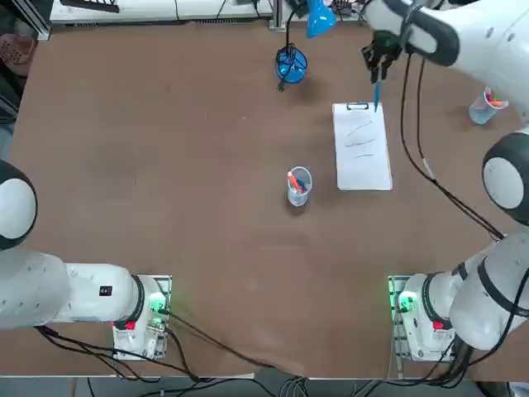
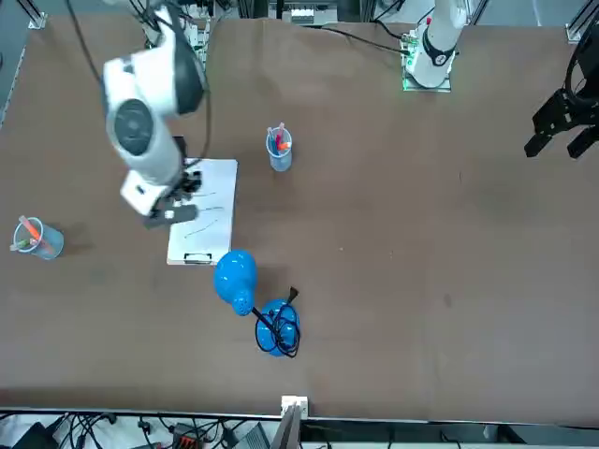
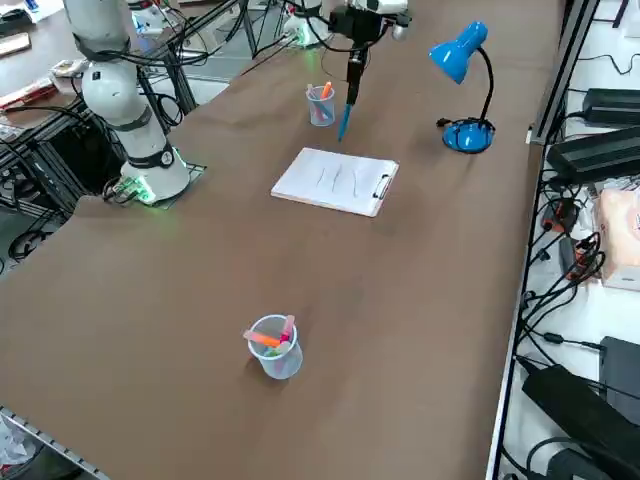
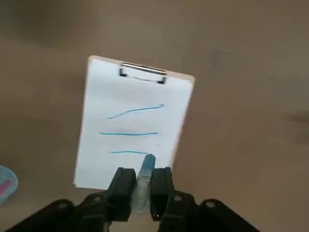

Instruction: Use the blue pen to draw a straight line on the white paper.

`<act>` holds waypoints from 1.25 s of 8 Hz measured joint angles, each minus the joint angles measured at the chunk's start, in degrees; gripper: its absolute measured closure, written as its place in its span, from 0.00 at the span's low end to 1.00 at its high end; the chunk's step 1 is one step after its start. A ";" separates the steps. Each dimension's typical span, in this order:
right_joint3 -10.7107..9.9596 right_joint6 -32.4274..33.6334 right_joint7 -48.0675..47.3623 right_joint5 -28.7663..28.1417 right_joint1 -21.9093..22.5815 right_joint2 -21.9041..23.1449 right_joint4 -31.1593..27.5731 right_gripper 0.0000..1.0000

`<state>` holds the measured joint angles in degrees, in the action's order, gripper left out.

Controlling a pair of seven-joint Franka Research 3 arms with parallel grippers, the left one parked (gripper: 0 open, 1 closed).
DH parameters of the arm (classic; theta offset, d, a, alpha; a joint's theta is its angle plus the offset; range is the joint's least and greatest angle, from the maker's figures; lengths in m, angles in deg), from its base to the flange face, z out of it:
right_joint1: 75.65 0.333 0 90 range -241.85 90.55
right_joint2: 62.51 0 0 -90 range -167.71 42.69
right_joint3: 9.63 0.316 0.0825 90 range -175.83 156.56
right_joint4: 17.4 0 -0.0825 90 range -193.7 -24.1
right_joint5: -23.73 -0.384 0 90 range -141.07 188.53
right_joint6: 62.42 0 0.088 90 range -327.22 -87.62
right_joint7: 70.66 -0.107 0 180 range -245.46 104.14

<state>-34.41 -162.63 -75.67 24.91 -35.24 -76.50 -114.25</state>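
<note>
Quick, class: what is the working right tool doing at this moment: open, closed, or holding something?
Right tool: closed on the blue pen, held tip-down above the white paper, near its clip end.

top: overhead | front: faces robot | wrist: close | shared: white paper (image 1: pixel 362 147)

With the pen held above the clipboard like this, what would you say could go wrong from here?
1. The right gripper pinches the blue pen with narrow jaws, so pressing down might push the pen up or tilt it.
2. The white paper already carries three strokes, so a new line could cross one.
3. The paper looks clipped at one short edge only, so a stroke dragged toward the clip might buckle it.
</note>
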 joint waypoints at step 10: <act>-20.37 -9.28 43.54 -7.01 -18.18 -0.64 0.09 0.79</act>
<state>-54.78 -171.91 -32.13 17.90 -53.42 -77.14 -114.16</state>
